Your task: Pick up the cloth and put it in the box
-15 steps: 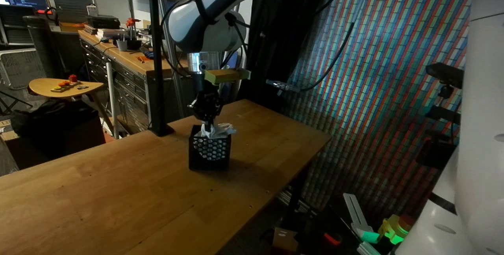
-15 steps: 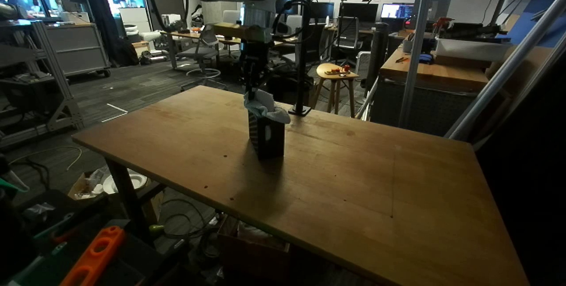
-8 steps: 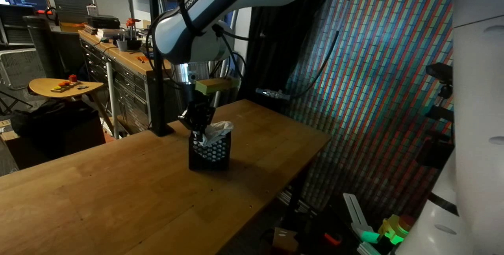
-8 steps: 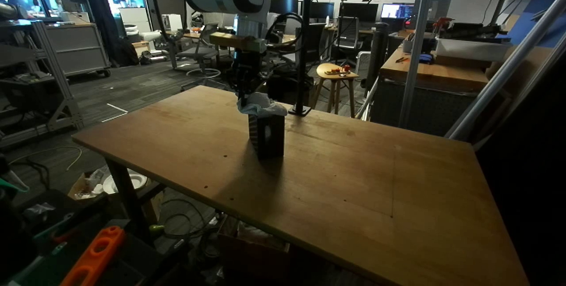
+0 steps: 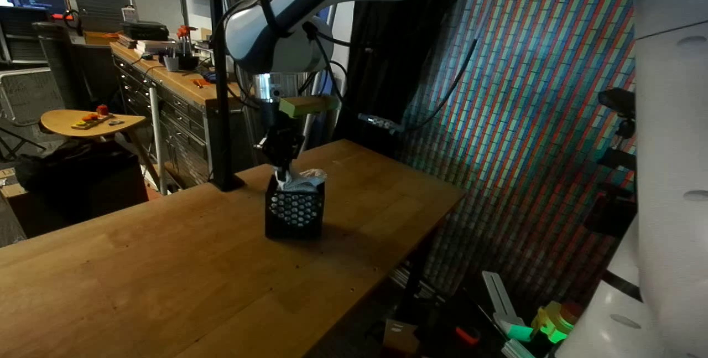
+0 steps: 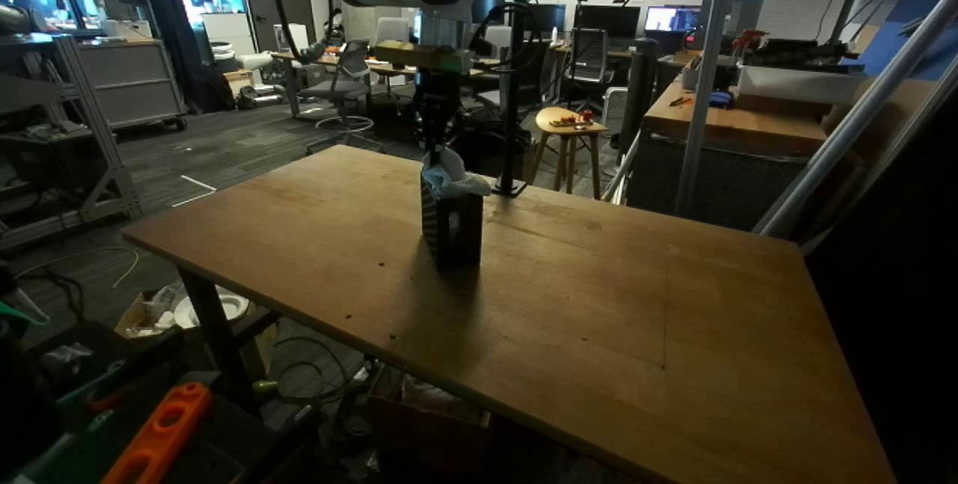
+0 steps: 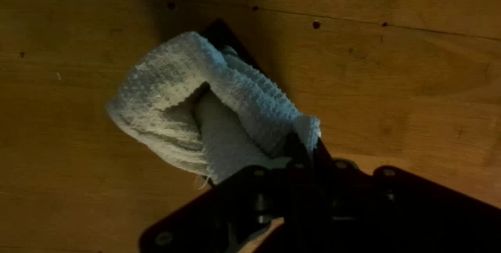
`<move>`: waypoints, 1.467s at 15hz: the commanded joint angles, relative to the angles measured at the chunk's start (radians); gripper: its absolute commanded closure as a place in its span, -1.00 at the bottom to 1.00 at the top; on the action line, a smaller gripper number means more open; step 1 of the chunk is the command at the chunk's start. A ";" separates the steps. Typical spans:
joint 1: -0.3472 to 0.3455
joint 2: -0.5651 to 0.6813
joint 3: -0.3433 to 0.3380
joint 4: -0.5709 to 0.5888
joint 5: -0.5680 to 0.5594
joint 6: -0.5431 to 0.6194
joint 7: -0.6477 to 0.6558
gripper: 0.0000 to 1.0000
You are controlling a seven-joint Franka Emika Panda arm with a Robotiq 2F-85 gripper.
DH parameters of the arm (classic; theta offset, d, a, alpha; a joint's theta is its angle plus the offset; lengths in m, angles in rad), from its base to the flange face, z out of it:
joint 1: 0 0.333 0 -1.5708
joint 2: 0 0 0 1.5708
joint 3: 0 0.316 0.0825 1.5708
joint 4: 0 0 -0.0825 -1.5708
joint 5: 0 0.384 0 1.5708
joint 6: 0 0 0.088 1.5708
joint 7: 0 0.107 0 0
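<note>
Fingers point(image 7: 296, 149) lifted a bit since half a second ago; they're pinching the cloth point(image 7: 225, 128) tight by an edge, rest bunched below, in and over the box point(image 6: 465, 237), probably for tucking in.

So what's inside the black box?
Part of the pale cloth. It shows through side holes of the black box; more bunches above the rim, where the tool pinches it. The cloth hides the bottom, so I can't tell if anything's underneath.
</note>
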 commanded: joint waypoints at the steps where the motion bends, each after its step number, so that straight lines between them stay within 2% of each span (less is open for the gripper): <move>1: -0.030 -0.005 -0.014 0.038 -0.002 -0.010 -0.019 0.88; 10: -0.045 0.066 0.033 0.043 0.054 -0.001 -0.094 0.87; 22: -0.051 0.113 0.047 0.024 0.103 0.020 -0.089 0.87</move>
